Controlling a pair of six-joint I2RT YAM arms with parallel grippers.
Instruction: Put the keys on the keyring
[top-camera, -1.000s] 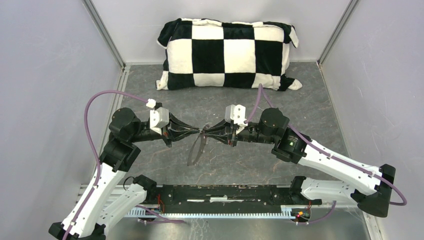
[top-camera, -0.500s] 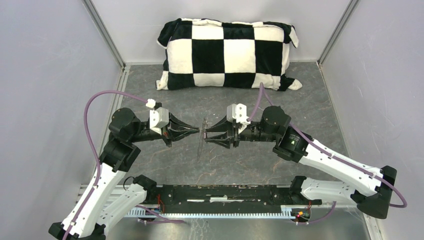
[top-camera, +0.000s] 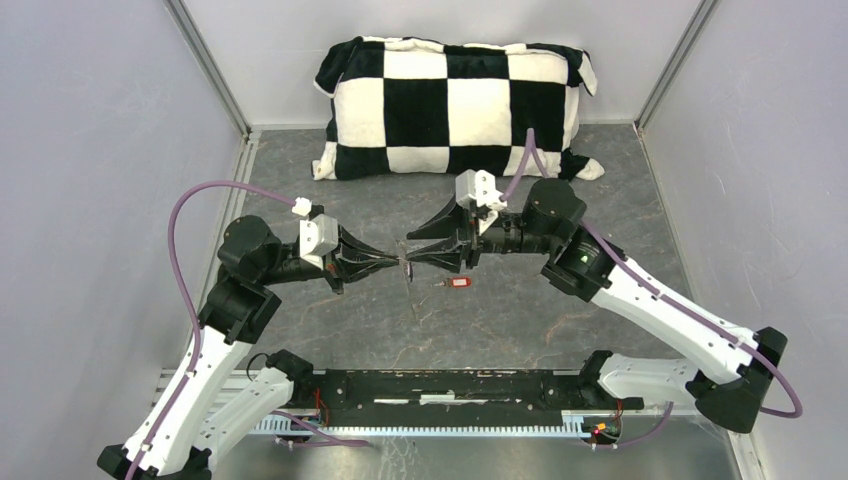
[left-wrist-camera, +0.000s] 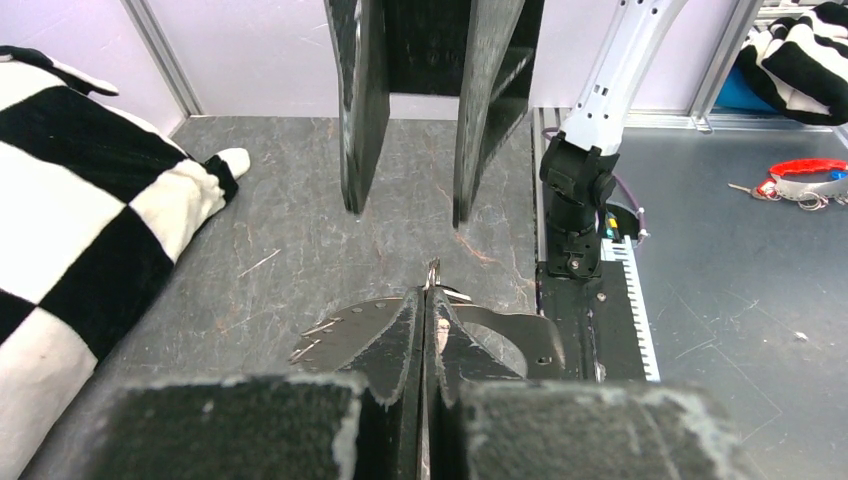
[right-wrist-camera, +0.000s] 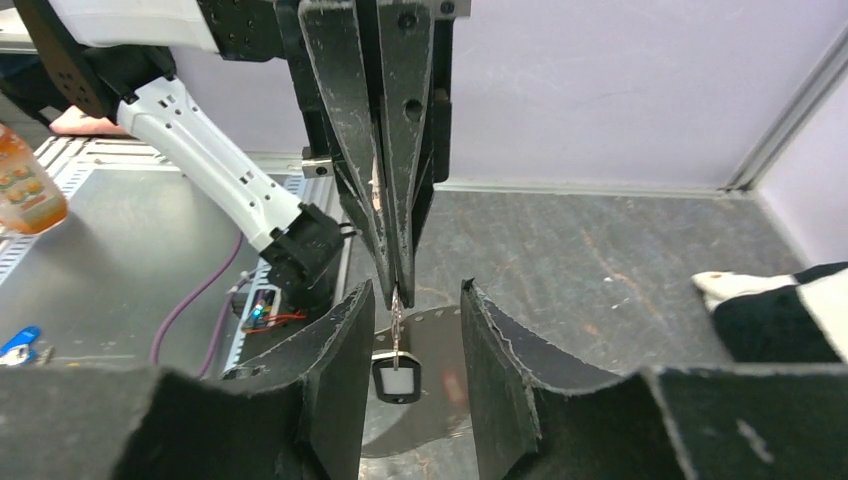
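Note:
My left gripper (top-camera: 398, 264) is shut on the keyring (top-camera: 406, 266), a thin grey metal plate with an opening, seen edge-on above the table's middle. In the right wrist view the plate (right-wrist-camera: 398, 305) hangs from the shut left fingers (right-wrist-camera: 385, 200), and the black key with a white face (right-wrist-camera: 397, 379) dangles on it. The red key (top-camera: 458, 282) lies flat on the table, just right of the grippers. My right gripper (top-camera: 410, 250) is open and empty, its fingers either side of the plate without touching it (right-wrist-camera: 416, 290). The left wrist view shows the ring's tip (left-wrist-camera: 432, 270) above its shut fingers (left-wrist-camera: 408, 330).
A black-and-white checkered pillow (top-camera: 455, 105) lies against the back wall. Grey walls close in the left, right and back sides. A black rail (top-camera: 450, 385) with the arm bases runs along the near edge.
My right gripper has opened and drawn back and up from the left one. The red key has appeared lying on the table. The plate, hanging broadside before, is edge-on.

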